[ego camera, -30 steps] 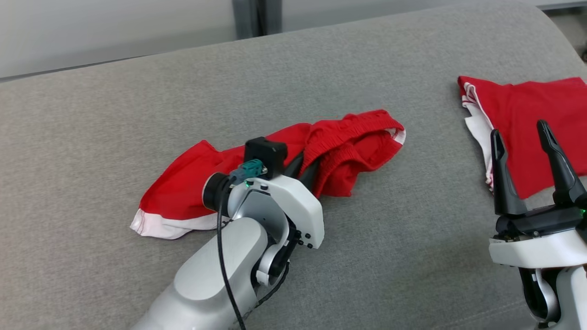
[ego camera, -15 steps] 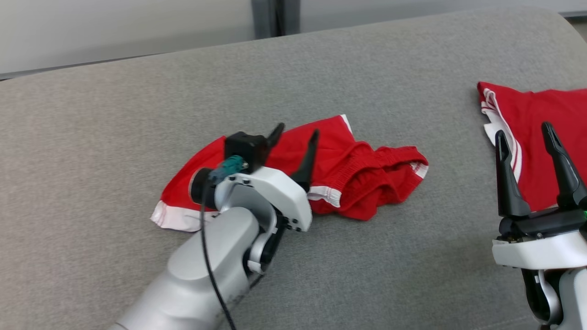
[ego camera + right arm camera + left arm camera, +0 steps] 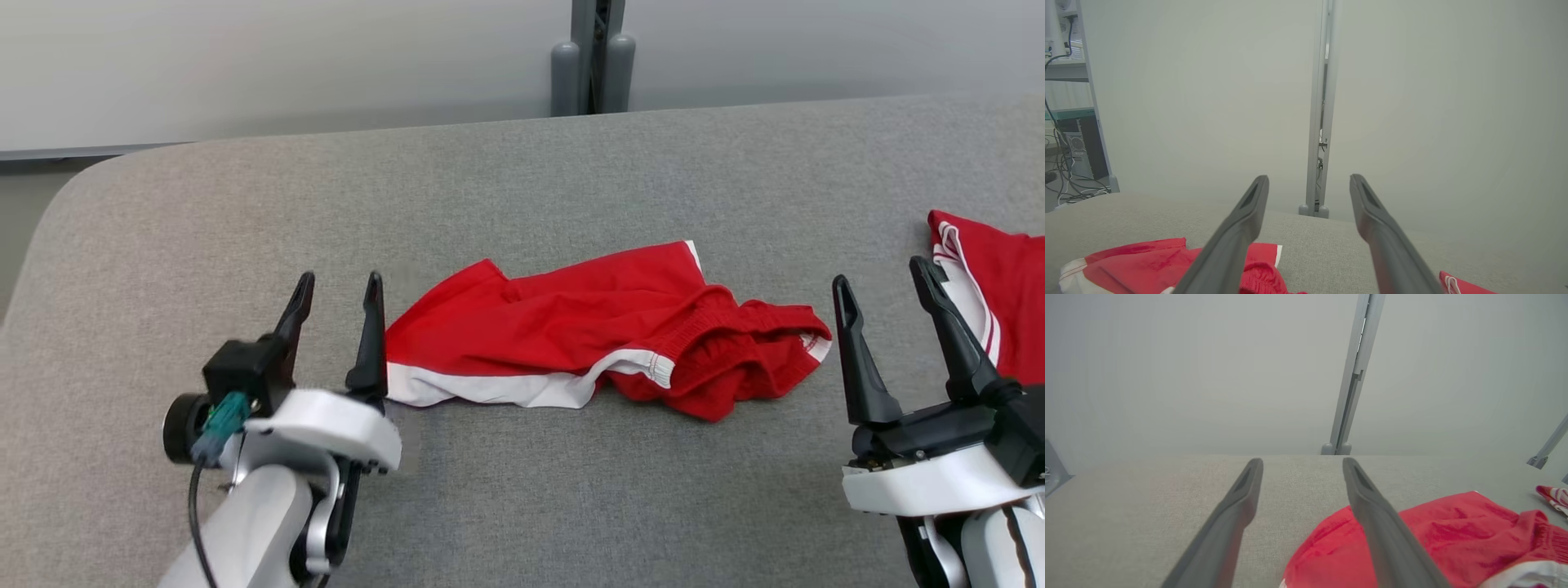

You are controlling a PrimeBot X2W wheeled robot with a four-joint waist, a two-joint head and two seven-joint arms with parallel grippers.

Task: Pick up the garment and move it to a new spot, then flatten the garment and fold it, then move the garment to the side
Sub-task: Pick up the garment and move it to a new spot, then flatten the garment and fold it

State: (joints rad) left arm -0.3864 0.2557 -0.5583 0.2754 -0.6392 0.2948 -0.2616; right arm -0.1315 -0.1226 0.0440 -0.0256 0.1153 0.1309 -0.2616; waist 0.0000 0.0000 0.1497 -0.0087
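The red shorts (image 3: 571, 327) lie loosely bunched in the middle of the grey fabric-covered surface (image 3: 522, 180). The white-trimmed leg hem points toward the robot's left and the gathered elastic waistband is crumpled at the opposite end.

The left pincer (image 3: 340, 282) stands just beside the shorts' white hem, on their left. Its fingers are spread wide with nothing between them, and whether the nearer finger touches the cloth cannot be told. In the left wrist view the shorts (image 3: 1437, 535) sit behind and to the right of that pincer (image 3: 1302, 461).

The right pincer (image 3: 879, 273) is just off the waistband end of the shorts, also spread wide and empty.

Beyond it, farther right of the shorts, a second red garment (image 3: 1004, 302) with white stripes lies at the frame edge. Behind the shorts, past the surface's far edge, a grey post (image 3: 592, 57) stands against a pale wall (image 3: 245, 65).
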